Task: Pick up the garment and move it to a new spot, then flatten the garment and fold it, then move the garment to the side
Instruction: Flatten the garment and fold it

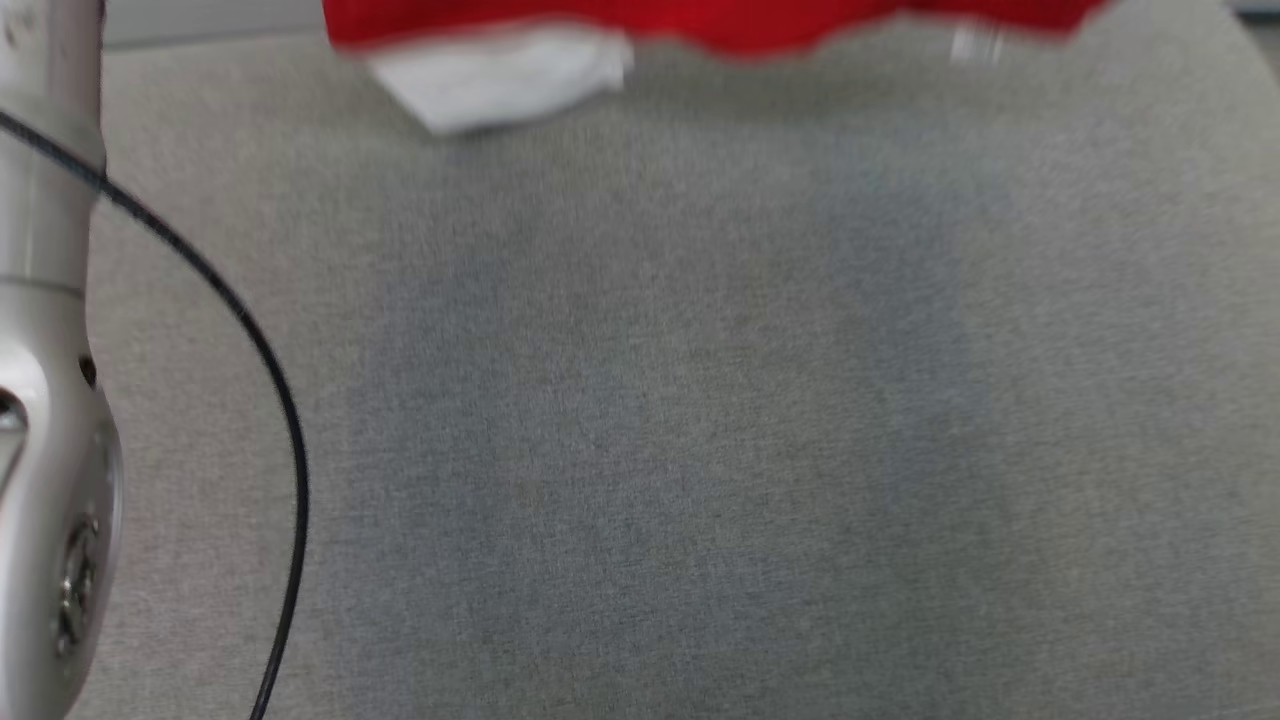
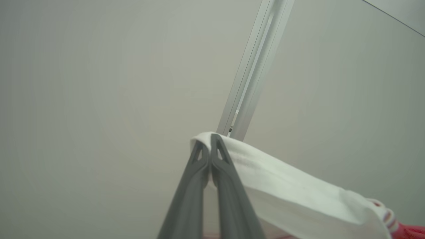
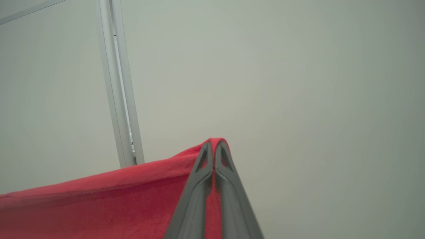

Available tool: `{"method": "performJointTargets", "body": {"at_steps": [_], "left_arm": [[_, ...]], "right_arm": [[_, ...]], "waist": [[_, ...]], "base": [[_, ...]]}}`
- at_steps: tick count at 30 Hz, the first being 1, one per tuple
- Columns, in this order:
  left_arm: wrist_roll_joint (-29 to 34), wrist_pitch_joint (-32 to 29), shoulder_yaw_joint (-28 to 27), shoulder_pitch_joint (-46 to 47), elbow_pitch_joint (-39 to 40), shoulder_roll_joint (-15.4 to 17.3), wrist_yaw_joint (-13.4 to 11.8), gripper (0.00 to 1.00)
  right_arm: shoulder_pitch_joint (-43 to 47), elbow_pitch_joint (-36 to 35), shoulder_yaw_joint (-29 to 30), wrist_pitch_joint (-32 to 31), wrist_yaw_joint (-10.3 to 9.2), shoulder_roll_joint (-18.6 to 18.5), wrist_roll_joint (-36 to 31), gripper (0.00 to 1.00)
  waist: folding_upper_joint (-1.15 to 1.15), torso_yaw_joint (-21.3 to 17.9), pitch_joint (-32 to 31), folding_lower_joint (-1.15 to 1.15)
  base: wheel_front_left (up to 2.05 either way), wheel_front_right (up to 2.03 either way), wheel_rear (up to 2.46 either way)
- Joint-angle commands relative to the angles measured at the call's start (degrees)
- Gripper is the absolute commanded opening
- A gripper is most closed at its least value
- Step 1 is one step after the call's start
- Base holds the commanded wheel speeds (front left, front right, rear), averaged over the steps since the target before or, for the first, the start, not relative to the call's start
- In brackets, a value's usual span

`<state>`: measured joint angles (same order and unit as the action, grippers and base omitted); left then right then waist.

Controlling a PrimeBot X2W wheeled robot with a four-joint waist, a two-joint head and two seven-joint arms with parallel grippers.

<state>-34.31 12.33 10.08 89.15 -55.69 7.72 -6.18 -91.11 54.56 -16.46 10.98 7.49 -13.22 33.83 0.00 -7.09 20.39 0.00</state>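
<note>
The garment is red with a white part; it hangs blurred along the top edge of the head view, above the grey cloth-covered table. In the left wrist view my left gripper is shut on the garment's white edge, which stretches away to the lower right. Over in the right wrist view my right gripper is shut on the red fabric, which spreads to the lower left. Both grippers hold the cloth up in the air, pulled taut between them.
A silvery arm segment with a black cable stands along the left edge of the head view. A pale wall with an aluminium frame post lies behind the grippers.
</note>
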Motion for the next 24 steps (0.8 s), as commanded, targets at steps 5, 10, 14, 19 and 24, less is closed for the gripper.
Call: {"method": "performJointTargets", "body": {"at_steps": [5, 10, 14, 19, 24], "left_arm": [[1.1, 2.7, -2.5, 7.4, 0.3, -1.5, -0.1, 0.0], [7.5, 2.7, -7.2, 6.1, 10.6, -2.7, 1.7, 0.0], [10.5, 2.7, -9.4, 3.0, 12.7, -4.2, 4.6, 0.0], [12.6, 2.7, -9.7, -0.8, 8.3, -4.4, 6.8, 0.0], [12.5, 2.7, -9.7, -4.7, 1.8, -4.7, 8.3, 0.0]], "right_arm": [[-7.0, 3.0, 3.5, 4.3, 0.0, 0.4, -2.7, 0.0], [-3.0, -4.9, 10.4, 4.3, 0.01, 3.8, -4.4, 0.0], [0.8, -6.6, 9.7, 4.3, 0.01, 5.2, -3.7, 0.0], [5.6, -5.6, 8.5, 4.3, 0.01, 6.0, -1.0, 0.0], [11.8, -5.0, 3.9, 4.3, 0.01, 6.1, 2.5, 0.0]], "waist": [[0.0, 1.2, 7.5, 0.0], [0.0, 1.6, 11.3, 0.0], [0.0, 1.6, 13.3, 0.0], [0.0, 1.9, 14.3, 0.0], [0.0, 2.5, 13.3, 0.0]], "base": [[0.0, 0.0, 0.0], [0.0, 0.0, 0.0], [0.0, 0.0, 0.0], [0.0, 0.0, 0.0], [0.0, 0.0, 0.0]]}}
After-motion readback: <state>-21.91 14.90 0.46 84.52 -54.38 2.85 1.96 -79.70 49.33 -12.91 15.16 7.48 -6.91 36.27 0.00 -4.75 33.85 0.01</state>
